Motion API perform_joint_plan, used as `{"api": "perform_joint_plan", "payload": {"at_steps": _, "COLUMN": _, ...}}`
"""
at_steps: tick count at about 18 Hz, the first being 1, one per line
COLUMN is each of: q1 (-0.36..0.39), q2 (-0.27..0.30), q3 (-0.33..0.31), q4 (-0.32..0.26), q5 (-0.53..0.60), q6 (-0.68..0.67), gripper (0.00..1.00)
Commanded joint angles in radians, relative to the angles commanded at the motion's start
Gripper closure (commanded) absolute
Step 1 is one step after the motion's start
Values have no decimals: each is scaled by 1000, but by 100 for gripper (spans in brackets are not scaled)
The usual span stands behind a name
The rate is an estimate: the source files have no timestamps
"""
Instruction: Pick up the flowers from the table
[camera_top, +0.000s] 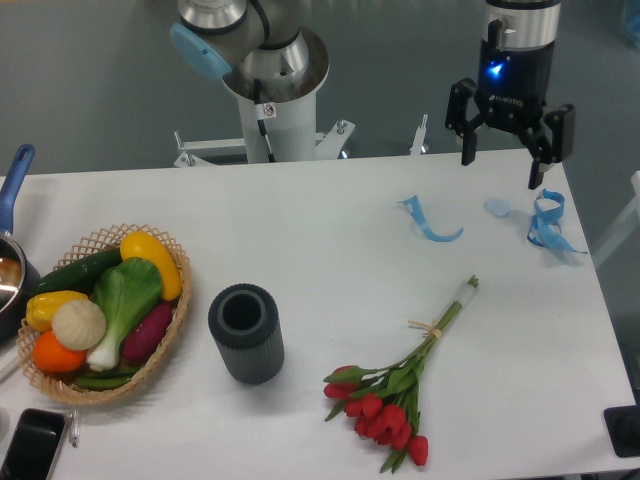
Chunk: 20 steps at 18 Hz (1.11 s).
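Gripper (503, 160), black two-finger type, hangs empty w/ jaws spread wide above the white table's (300, 220) far right edge, well apart from the red tulip bunch w/ green stems (400, 395) lying near front-right, so approach step: needs to travel over, drop onto stems.

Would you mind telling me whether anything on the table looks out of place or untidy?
Two blue ribbons lie loose and curled near the far right edge of the table, like scraps. The flowers lie flat beside the dark vase, not in it. Nothing looks spilled or broken.
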Motion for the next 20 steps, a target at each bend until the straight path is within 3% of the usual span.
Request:
{"api": "perform_joint_plan", "payload": {"at_steps": 12, "q1": -5, "q2": 3, "q3": -40, "q4": 2, "q5": 9, "q6": -14, "gripper": 0}}
{"api": "perform_joint_plan", "payload": {"at_steps": 17, "q1": -15, "q2": -12, "q3": -43, "q4": 8, "q5": -11, "q6": -138, "gripper": 0}}
{"api": "perform_joint_plan", "payload": {"at_steps": 20, "q1": -47, "q2": -58, "q3": -43, "q4": 32, "q5": -44, "q6": -190, "gripper": 0}}
